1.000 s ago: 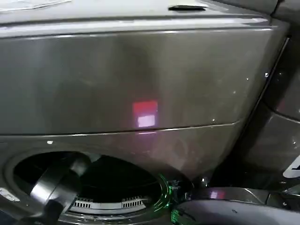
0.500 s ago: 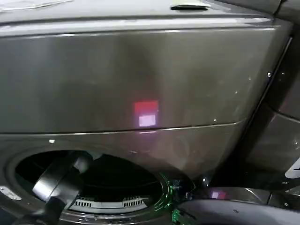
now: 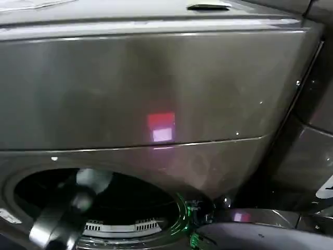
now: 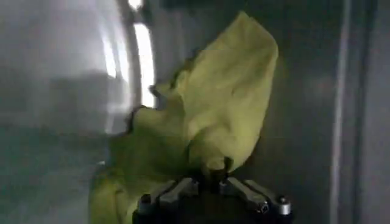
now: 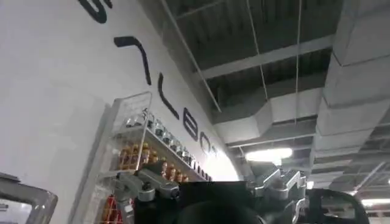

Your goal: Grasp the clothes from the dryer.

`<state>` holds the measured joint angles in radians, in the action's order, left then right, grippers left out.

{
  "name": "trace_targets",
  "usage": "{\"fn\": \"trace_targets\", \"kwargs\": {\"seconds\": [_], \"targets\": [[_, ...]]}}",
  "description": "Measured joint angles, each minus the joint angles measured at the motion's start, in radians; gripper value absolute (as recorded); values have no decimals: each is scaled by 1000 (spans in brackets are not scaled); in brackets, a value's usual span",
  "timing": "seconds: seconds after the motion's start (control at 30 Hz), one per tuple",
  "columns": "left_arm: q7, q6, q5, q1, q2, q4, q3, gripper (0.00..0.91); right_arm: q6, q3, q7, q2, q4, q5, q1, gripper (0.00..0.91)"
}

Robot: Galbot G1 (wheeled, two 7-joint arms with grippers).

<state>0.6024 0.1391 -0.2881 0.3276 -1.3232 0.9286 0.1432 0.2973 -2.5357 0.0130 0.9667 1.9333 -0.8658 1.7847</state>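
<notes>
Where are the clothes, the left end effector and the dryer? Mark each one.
clothes (image 4: 213,115), left wrist view, middle of the yellow-green fabric.
left end effector (image 4: 210,181), left wrist view, between its fingertips, closed on the fabric.
dryer (image 3: 156,83), head view, bare front panel above the round opening.

One dryer (image 3: 156,88), one clothes (image 4: 207,122) piece, perhaps two claws.

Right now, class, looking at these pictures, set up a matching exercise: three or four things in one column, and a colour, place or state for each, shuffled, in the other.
Things:
1. clothes
2. dryer
3. left claw
4. right claw

Descriptions:
A. dark bronze-grey, porthole open
B. raised toward the ceiling, holding nothing
C. yellow-green, crumpled
D. shut on the fabric

Pairs: 1-C, 2-A, 3-D, 4-B
</notes>
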Motion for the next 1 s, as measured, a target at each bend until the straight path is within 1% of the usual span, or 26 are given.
{"fn": "trace_targets", "kwargs": {"seconds": [0.27,0.53,0.73,1.0], "targets": [[-357,-79,133,183,-53,201,127,0,-7,-2,27,-17,1,32,-1,907],[-645,-119,179,309,-121,358,231,0,-13,-9,43,-26,6,43,-6,907],[-740,-133,209,376,-136,444,250,0,-28,-16,46,-27,-4,24,2,907],[-772,-129,233,425,-136,501,250,0,-39,-43,50,-34,-15,14,23,907]]}}
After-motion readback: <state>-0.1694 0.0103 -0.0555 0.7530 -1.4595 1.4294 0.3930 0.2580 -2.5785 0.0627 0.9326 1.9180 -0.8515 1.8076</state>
